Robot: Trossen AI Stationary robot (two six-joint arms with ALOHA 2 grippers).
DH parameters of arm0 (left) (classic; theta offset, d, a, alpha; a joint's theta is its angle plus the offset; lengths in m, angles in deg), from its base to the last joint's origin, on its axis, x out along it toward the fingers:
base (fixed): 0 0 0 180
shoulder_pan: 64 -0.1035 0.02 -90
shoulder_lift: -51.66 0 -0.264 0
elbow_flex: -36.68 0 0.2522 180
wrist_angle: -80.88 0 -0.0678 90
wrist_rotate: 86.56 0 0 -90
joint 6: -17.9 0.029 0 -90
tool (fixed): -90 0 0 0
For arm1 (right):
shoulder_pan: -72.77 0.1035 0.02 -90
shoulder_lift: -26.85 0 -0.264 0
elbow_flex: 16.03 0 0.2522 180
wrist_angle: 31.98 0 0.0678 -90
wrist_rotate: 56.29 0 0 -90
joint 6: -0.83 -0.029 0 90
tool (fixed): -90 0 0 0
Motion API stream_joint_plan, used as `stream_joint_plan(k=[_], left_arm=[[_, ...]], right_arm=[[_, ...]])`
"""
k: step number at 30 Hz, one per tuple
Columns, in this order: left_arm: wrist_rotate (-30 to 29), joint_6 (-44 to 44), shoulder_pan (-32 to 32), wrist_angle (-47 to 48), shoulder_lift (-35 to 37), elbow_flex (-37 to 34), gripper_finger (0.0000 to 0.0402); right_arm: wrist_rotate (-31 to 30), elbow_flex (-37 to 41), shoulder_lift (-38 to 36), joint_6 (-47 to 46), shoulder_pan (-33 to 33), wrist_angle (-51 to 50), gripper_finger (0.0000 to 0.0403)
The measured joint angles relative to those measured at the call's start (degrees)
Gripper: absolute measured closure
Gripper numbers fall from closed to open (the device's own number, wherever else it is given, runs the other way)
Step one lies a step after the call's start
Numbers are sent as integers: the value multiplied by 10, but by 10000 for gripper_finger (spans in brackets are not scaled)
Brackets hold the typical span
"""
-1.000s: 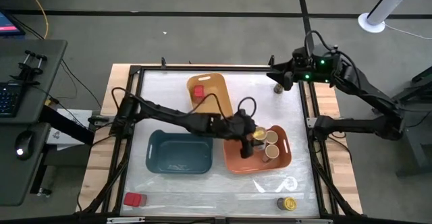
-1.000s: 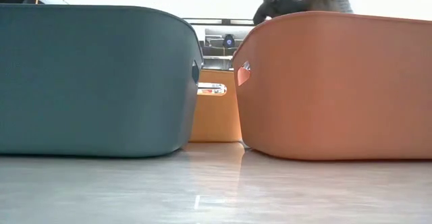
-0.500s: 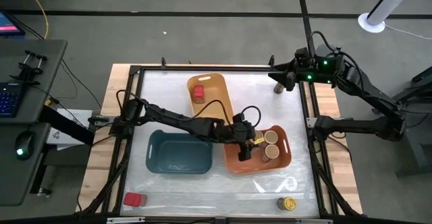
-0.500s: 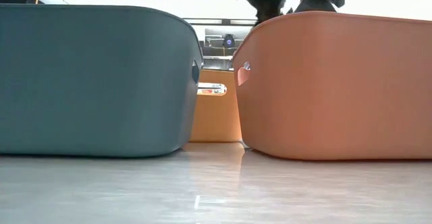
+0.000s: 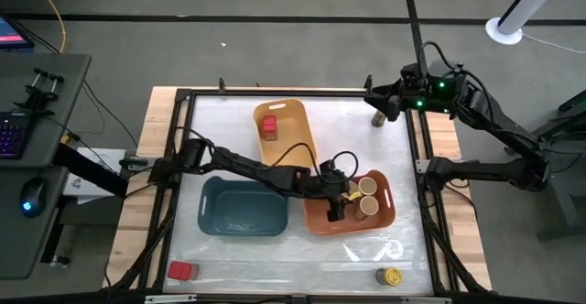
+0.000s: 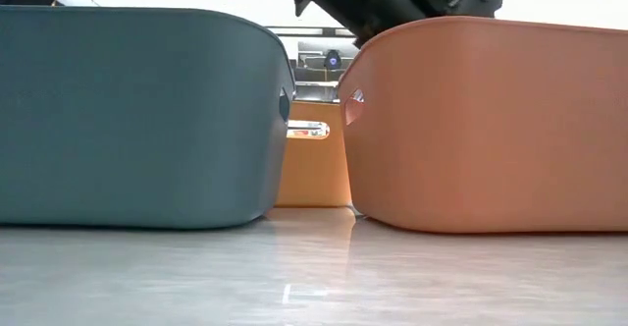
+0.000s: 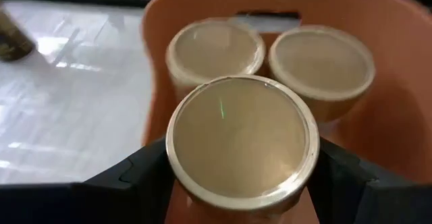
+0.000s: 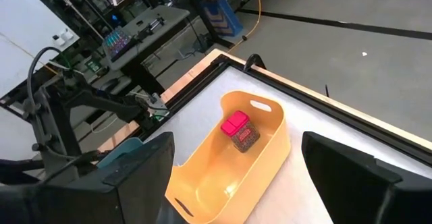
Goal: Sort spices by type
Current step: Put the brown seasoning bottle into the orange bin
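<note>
My left gripper is inside the orange bin, shut on a tan-lidded jar. Two more tan-lidded jars stand in that bin beside it. One red tin lies in the yellow bin. The other red tin sits on the table near its near left corner. A yellow-lidded jar stands near the near right corner. Another jar stands at the far right, under my open right gripper, which hovers above the table. My left gripper pinches the tan-lidded jar between its two fingers, one finger on each side of the jar's wall just under the lid rim. The jar stands upright in the hold. Its base is hidden, so I cannot tell whether it rests on the bin floor.
The teal bin sits left of the orange bin with a narrow gap between them; the yellow bin lies behind. A black frame borders the table. Bare table lies along the near edge.
My left gripper has moved a little toward the table's near edge and down into the orange bin, carrying the tan-lidded jar with it beside the two jars standing there.
</note>
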Motion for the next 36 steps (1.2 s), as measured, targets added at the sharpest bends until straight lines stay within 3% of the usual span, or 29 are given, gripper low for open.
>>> stream_joint_plan(k=[4, 25, 36], left_arm=[[24, 1, 0, -9, -6, 0, 142], [17, -35, -2, -34, -10, 0, 122], [16, -36, -2, -34, -9, 0, 71]], right_arm=[[0, 0, 2, -7, 0, 2, 84], [-1, 0, 12, -14, 0, 3, 84], [2, 0, 12, -11, 0, 3, 84]])
